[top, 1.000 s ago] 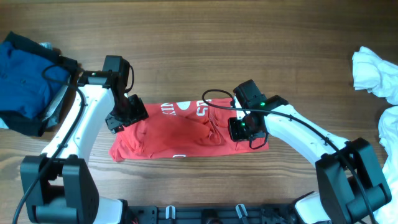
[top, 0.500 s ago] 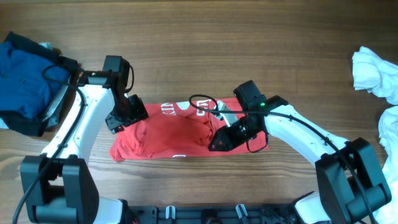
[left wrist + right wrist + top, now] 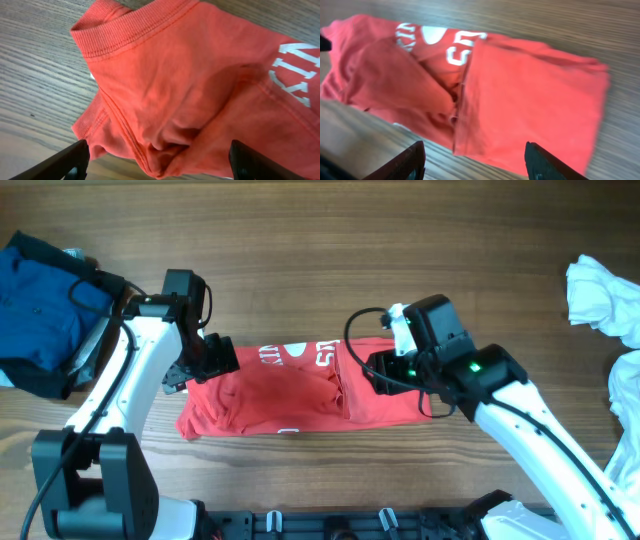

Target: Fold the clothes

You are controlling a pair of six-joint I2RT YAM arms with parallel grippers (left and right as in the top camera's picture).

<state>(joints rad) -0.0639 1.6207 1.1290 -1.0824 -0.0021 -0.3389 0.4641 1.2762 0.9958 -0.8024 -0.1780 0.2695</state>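
At the far left of the tabletop [image 3: 400, 240], a heap of blue clothes [image 3: 35, 300]; just right of it, the left hand [image 3: 204, 364], fingers spread wide and gripping nothing, low over the left end of the red shirt [image 3: 290, 392]. Lies rumpled near the tabletop's centre, white lettering up, a fold edge down its middle. Further right, the right hand [image 3: 383, 370], fingers likewise apart and empty, above the shirt's right end; at the far right, white clothes [image 3: 600, 295].
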